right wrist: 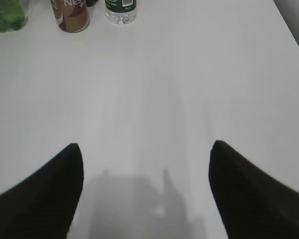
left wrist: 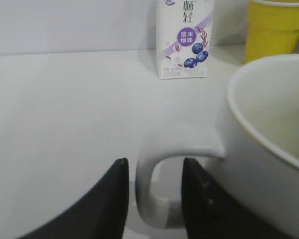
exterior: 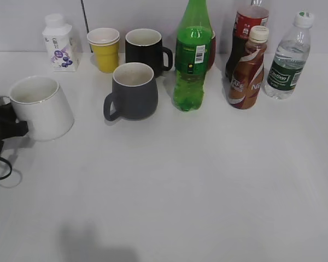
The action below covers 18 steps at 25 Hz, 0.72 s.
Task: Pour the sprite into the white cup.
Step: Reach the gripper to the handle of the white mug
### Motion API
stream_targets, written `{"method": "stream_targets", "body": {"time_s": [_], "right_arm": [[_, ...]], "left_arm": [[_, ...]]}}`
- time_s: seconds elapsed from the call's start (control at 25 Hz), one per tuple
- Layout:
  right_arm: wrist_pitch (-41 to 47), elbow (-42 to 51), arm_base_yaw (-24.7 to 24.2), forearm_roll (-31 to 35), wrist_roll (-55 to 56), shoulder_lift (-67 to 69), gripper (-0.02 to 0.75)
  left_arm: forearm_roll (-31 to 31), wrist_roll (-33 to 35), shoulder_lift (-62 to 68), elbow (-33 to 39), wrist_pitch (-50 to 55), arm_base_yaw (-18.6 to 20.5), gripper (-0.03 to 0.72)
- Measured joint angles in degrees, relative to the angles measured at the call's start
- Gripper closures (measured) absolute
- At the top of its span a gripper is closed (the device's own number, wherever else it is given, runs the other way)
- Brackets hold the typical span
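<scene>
The sprite (exterior: pixel 192 60) stands upright toward the back of the white table (exterior: pixel 208 180), its cap cut off by the top of the exterior view, with a grey mug (exterior: pixel 132 91) just left of it and a brown coffee bottle (exterior: pixel 249 71) to its right. The right wrist view only catches the sprite's green base in the top left corner, so not much to read there. Behind it a dark red-labelled soda bottle (exterior: pixel 245 33) is also chopped off at the top and half hidden by the coffee bottle, and a clear water bottle (exterior: pixel 287 57) sits at the far right. The white cup (exterior: pixel 41 106) is over at the left edge, tilted a bit, and the left gripper (left wrist: pixel 152 186) has its two black fingers either side of the loop handle (left wrist: pixel 154 184), clamped or close to it. In the exterior view that gripper is mostly out of frame, just black bits and a cable. The right gripper (right wrist: pixel 144 164) hangs over bare table with fingers spread wide, nothing between them. Back row also has a yellow cup (exterior: pixel 104 50), a black mug (exterior: pixel 146 52) and a small milk carton (exterior: pixel 59 43). Plain pale wall behind, soft shadows on the tabletop.
</scene>
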Motion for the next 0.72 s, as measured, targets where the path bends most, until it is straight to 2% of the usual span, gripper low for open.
{"method": "stream_targets", "body": {"time_s": [0.4, 0.72], "right_arm": [[0.0, 0.0, 0.0, 0.0, 0.0, 0.0, 0.15], [0.0, 0.0, 0.0, 0.0, 0.0, 0.0, 0.15]], "left_arm": [[3.87, -0.57, 1.19, -3.73, 1.4, 1.38, 0.633], [4.72, -1.09, 0.99, -3.73, 1.71, 1.71, 0.634]]}}
